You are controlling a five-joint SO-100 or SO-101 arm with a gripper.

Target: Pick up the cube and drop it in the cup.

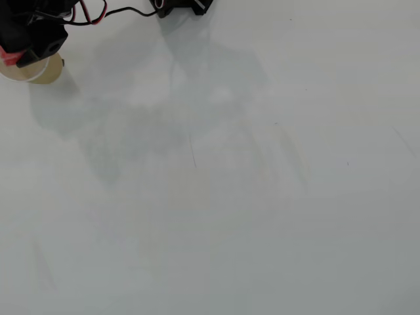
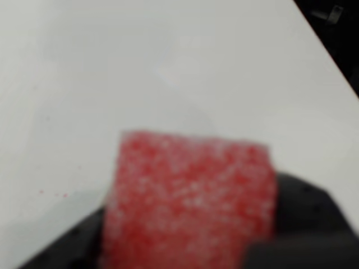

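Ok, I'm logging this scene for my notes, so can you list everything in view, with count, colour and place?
cube: one, red with whitish speckles, fills the lower middle of the wrist view, held in the pincer.
cup: one, cream and tan, top left corner of the overhead view, partly under the arm.
table: one, white, fills both views.
cables: red and black, top edge of the overhead view.
pincer: one, black, shut on the cube, bottom of the wrist view.
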